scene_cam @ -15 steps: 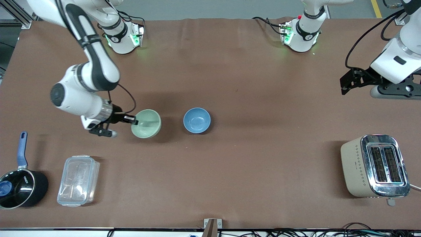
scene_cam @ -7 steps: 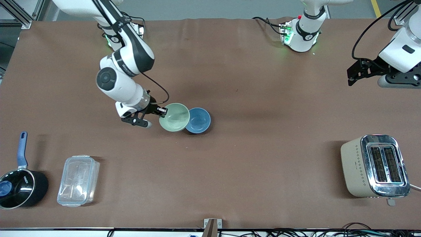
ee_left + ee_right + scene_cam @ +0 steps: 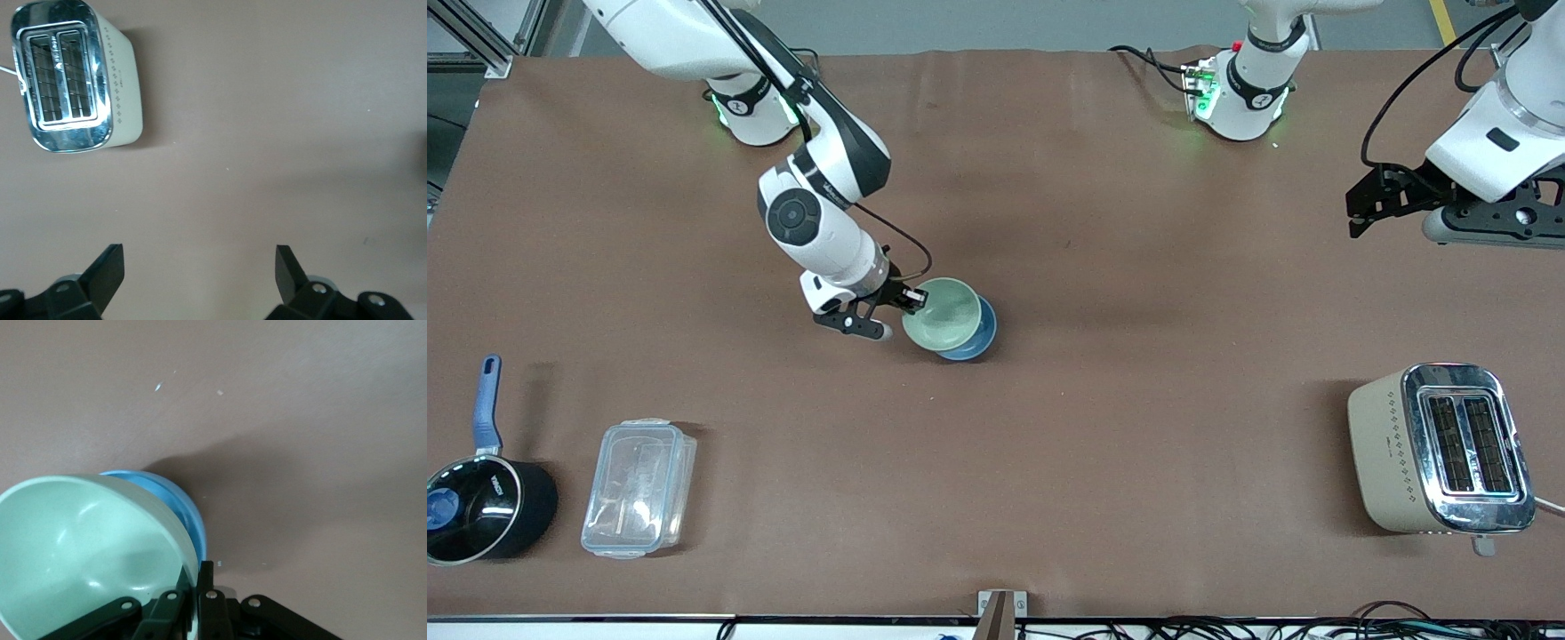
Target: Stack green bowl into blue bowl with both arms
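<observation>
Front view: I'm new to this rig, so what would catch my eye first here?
The right gripper, shut on the green bowl's rim, holds it over the blue bowl mid-table, covering most of it. The left gripper waits open in the air over bare table at the left arm's end, with the toaster nearer the camera.

Green bowl (image 3: pixel 943 313): small, round, pale sage, matte, plain inside. It is tilted, held off the worktop by the rim, which is pinched in the right hand (image 3: pixel 911 300), and sits directly over the blue bowl (image 3: pixel 976 336), covering most of it. Blue bowl: small, round, medium blue, smooth, upright on the brown worktop near its middle; only a crescent of rim and wall shows past the green bowl.
</observation>
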